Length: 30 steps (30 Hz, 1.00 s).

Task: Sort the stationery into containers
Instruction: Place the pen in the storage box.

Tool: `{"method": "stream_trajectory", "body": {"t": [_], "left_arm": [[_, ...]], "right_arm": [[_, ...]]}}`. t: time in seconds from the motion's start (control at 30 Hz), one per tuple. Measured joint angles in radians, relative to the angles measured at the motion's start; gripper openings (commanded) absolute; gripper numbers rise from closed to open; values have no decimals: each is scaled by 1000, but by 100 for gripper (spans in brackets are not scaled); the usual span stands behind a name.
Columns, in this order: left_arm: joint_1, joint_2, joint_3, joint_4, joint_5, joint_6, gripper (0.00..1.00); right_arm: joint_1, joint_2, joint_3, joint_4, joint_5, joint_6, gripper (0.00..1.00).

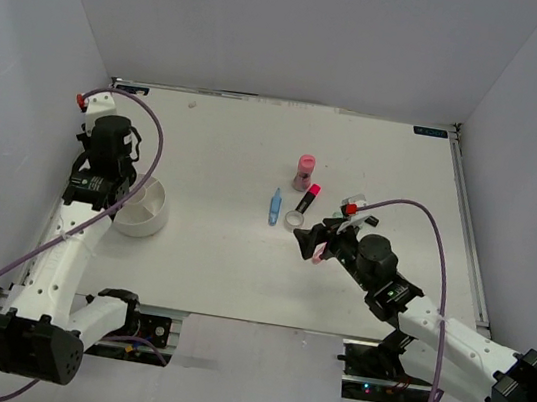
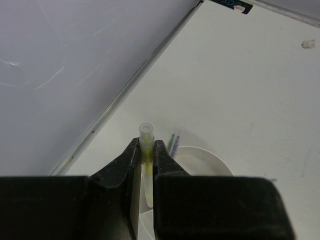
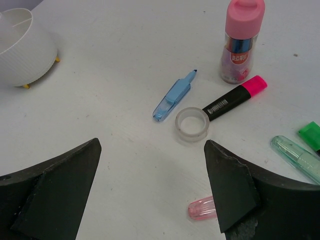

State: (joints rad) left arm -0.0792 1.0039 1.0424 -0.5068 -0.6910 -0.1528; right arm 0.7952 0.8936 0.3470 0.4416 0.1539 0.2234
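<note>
White table (image 1: 235, 156); plain grey walls (image 1: 294, 33)

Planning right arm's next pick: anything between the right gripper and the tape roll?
Nothing visible. The right gripper is open with bare table between it and the tape roll. The pink-capped highlighter lies at the roll's far-right edge, the blue pen apart on its left.

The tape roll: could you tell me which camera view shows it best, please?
The right wrist view: the tape roll lies close and unobstructed. The top external view shows it only as a tiny ring; the left wrist view misses it.
</note>
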Motion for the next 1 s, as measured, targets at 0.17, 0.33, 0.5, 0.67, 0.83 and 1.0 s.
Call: {"method": "stream_trajectory", "body": {"t": [0.17, 0.33, 0.5, 0.67, 0.83, 1.0], "left_arm": [[44, -1, -105, 92, 5, 22, 1], [69, -1, -211, 179, 12, 32, 4], [71, 2, -280, 251, 23, 37, 11], [71, 19, -305, 280, 39, 21, 30], [71, 38, -311, 283, 53, 7, 48], [71, 39, -310, 269, 68, -17, 63]], "right_arm": [[0, -21, -5, -2, 0, -2, 90], [0, -24, -5, -3, 1, -4, 90], [-1, -24, -5, -5, 1, -4, 90], [-2, -24, -5, -6, 2, -6, 90], [-2, -22, -9, -6, 4, -11, 90], [-3, -14, -11, -6, 5, -15, 90]]}}
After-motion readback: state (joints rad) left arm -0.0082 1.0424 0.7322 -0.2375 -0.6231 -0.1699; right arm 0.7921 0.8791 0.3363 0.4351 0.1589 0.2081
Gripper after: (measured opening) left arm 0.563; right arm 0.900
